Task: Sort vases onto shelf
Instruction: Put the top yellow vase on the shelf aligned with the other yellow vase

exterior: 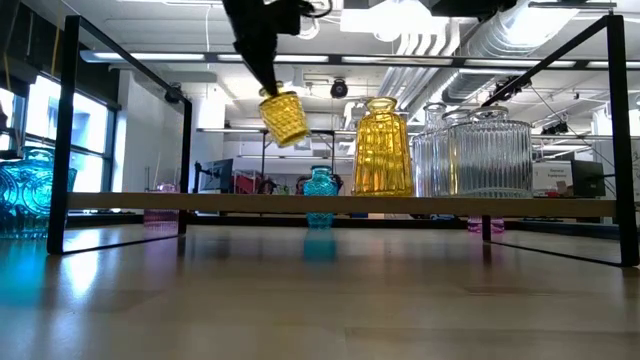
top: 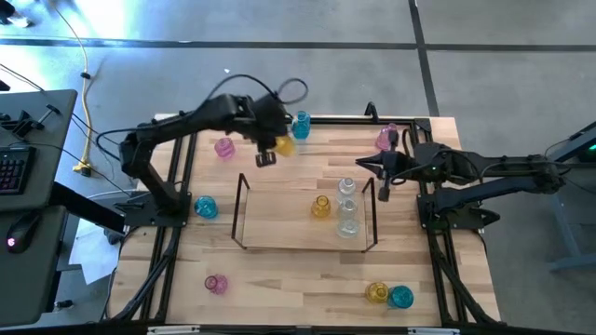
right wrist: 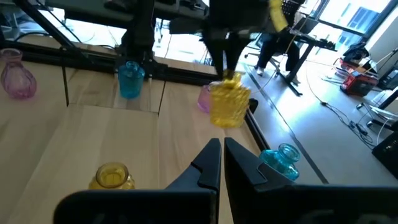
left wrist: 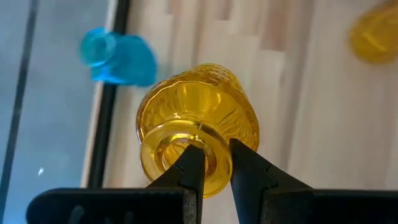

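While the left gripper (left wrist: 210, 163) hangs above the desk (top: 279, 279) behind the shelf (top: 305, 216), its jaws pinch the rim of a yellow vase (exterior: 283, 117), one finger inside the mouth and one outside. The vase is clear of the desk and tilted, body lower than the neck. In the high view it shows just beside a teal vase (top: 301, 124) standing at the far edge. On the shelf stand another yellow vase (top: 321, 207) and, next to it, three clear vases (top: 347, 186) in a row, one behind the other.

The right gripper (right wrist: 221, 163) waits off the right end of the shelf, jaws pressed together on nothing, near a pink vase (top: 386, 139) at the far right corner.

Loose on the desk: a pink vase (top: 223, 147) at far left, a teal vase (top: 205, 207) left of the shelf, a pink one (top: 216, 284) at near left, and a yellow (top: 376, 293) and teal (top: 400, 297) pair touching at near right.
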Robot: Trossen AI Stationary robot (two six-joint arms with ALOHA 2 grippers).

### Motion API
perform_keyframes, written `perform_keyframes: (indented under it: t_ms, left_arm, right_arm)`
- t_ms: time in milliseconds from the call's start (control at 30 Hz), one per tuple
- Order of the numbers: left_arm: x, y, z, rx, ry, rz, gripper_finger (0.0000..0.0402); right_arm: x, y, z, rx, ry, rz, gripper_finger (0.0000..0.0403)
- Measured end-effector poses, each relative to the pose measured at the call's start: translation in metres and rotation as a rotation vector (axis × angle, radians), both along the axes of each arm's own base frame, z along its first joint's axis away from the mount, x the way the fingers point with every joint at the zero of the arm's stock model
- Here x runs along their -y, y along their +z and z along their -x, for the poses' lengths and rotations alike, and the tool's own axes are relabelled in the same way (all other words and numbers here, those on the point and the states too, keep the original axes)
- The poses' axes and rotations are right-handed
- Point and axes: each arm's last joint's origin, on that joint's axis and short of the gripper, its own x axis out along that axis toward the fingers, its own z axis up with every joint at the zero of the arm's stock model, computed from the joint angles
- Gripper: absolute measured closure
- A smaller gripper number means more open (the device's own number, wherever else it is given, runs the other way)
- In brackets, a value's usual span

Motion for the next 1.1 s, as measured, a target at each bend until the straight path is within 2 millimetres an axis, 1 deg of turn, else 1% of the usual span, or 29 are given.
perform_keyframes:
  t_ms: [233,367,500,600,833,933,1100]
  left_arm:
    - [0.030,-0.017,-0.030,-0.004,-0.151,-0.003,0.0362]
    - [0.050,-0.030,-0.046,-0.027,-0.235,-0.003,0.0362]
    - [0.070,-0.043,-0.056,-0.076,-0.312,-0.001,0.0362]
    - [0.081,-0.051,-0.061,-0.106,-0.347,0.005,0.0362]
    - [0.098,-0.066,-0.069,-0.154,-0.393,0.013,0.0362]
    - [0.102,-0.067,-0.070,-0.158,-0.396,0.016,0.0362]
    - [0.102,-0.067,-0.069,-0.153,-0.375,0.025,0.0359]
  right_arm:
    - [0.000,-0.002,0.001,-0.018,0.000,0.000,0.0401]
    - [0.000,-0.002,0.001,-0.023,0.000,0.000,0.0401]
    - [0.000,-0.003,0.001,-0.027,-0.003,-0.010,0.0401]
    - [0.000,-0.003,0.001,-0.032,-0.003,-0.010,0.0401]
    - [0.000,-0.003,0.001,-0.033,-0.003,-0.010,0.0401]
    - [0.000,-0.003,0.001,-0.033,-0.003,-0.010,0.0401]
    - [0.000,-0.003,0.001,-0.033,-0.003,-0.010,0.0401]
